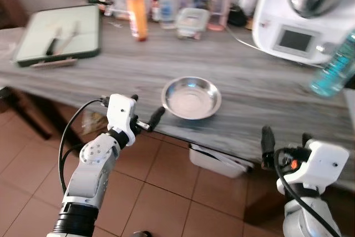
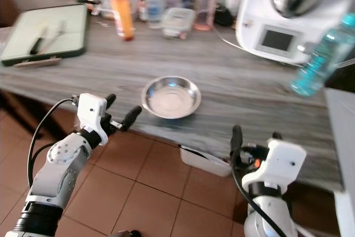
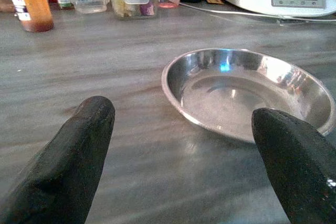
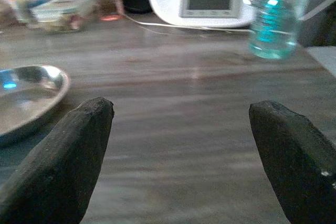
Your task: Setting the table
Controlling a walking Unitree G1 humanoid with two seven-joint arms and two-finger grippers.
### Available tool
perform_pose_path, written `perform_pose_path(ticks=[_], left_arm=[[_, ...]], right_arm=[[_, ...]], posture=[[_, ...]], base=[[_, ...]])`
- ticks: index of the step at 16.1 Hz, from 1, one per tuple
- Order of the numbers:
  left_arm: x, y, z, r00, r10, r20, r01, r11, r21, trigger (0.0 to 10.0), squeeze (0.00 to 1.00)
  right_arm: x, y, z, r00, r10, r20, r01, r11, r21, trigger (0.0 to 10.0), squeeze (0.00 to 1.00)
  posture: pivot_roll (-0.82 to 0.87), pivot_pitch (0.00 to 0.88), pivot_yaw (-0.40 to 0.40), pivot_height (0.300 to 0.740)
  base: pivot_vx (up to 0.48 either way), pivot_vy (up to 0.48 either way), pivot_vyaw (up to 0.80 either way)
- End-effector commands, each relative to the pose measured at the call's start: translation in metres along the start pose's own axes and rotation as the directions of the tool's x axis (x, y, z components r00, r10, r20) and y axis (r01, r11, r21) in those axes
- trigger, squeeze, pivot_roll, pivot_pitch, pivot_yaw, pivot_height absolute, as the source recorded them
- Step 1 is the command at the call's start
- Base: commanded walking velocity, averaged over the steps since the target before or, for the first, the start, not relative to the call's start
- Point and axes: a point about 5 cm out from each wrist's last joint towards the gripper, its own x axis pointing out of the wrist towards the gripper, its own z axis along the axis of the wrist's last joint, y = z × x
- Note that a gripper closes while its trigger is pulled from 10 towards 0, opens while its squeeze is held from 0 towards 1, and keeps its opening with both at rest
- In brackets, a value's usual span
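A shallow steel bowl (image 1: pixel 191 97) sits empty on the grey wooden table (image 1: pixel 249 76), close to its front edge. My left gripper (image 1: pixel 146 107) is open and held at the table's edge just left of the bowl, nothing between its fingers. In the left wrist view the bowl (image 3: pixel 247 90) lies just beyond the two black fingertips (image 3: pixel 89 129). My right gripper (image 1: pixel 287 137) is open too, at the front edge to the right of the bowl, holding nothing. The bowl's rim (image 4: pixel 31 93) also shows in the right wrist view.
A green tray (image 1: pixel 58 34) with a knife lies at the back left. An orange bottle (image 1: pixel 137 15), a lidded plastic box (image 1: pixel 192 21) and jars stand behind the bowl. A white kitchen machine (image 1: pixel 305 26) and a blue water bottle (image 1: pixel 335 67) are at the right. A white bin (image 1: pixel 219 162) stands under the table.
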Motion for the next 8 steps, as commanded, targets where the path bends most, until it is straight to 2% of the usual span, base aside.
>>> perform_pose_path(ticks=[1, 4, 6, 8], left_arm=[[0.0007, -0.003, -0.001, 1.0, 0.006, -0.01, -0.006, 1.0, 0.015, 10.0, 0.0], [0.0008, -0.0058, -0.0034, 1.0, 0.024, -0.006, -0.024, 0.999, 0.028, 10.0, 0.0], [0.0033, -0.0092, -0.0045, 0.999, 0.041, -0.005, -0.041, 0.999, 0.004, 10.0, 0.0], [0.0027, -0.0108, -0.005, 0.999, 0.053, -0.006, -0.053, 0.998, 0.013, 10.0, 0.0]], right_arm=[[-0.0014, 0.0018, 0.0044, 1.0, 0.003, 0.01, -0.003, 1.0, 0.003, 10.0, 0.0], [0.0007, 0.0022, 0.0058, 1.0, 0.01, 0.014, -0.01, 1.0, 0.006, 10.0, 0.0], [0.0026, 0.0033, 0.0077, 0.999, 0.032, 0.023, -0.032, 0.999, -0.003, 10.0, 0.0], [0.0024, 0.0038, 0.0068, 0.999, 0.037, 0.018, -0.037, 0.999, -0.007, 10.0, 0.0]], posture=[[0.03, 0.111, 0.01, 0.74], [0.03, 0.111, 0.004, 0.74], [0.03, 0.11, -0.002, 0.74], [0.03, 0.11, -0.003, 0.74]], base=[[0.0, 0.0, -0.75], [0.0, 0.0, -0.75], [0.0, 0.0, 0.0], [0.0, 0.0, 0.0]])
